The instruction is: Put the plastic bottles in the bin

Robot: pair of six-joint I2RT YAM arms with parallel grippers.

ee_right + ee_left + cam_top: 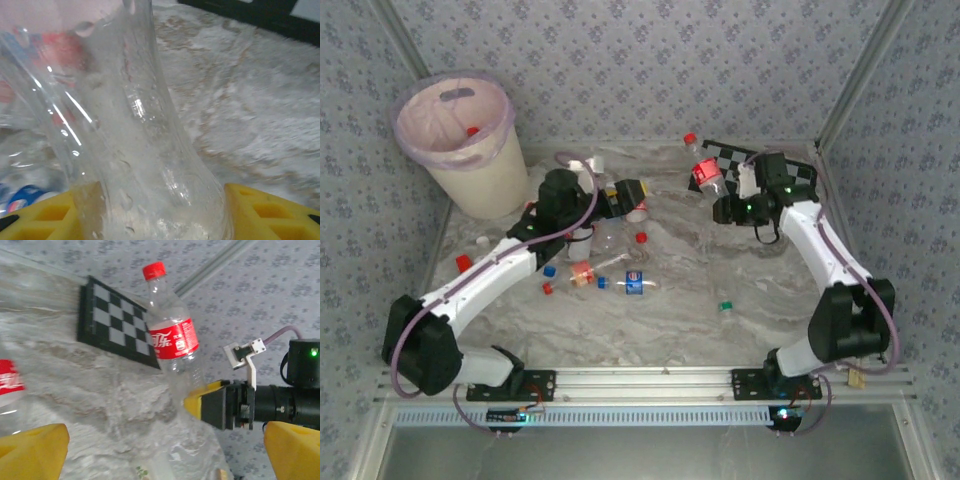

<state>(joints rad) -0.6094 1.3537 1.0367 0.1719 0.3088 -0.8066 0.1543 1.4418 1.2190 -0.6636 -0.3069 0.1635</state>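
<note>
Right gripper (150, 220) clamps red-label bottle (172, 340) beside checkerboard (120, 325); left gripper (638, 195) spread wide amid loose bottles (586, 272)

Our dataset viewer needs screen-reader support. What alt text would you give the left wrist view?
A clear red-label bottle with a red cap tilts above the marble table, gripped low on its body by the right gripper. A checkerboard lies behind it; the left gripper, open, frames the bottom corners.
</note>
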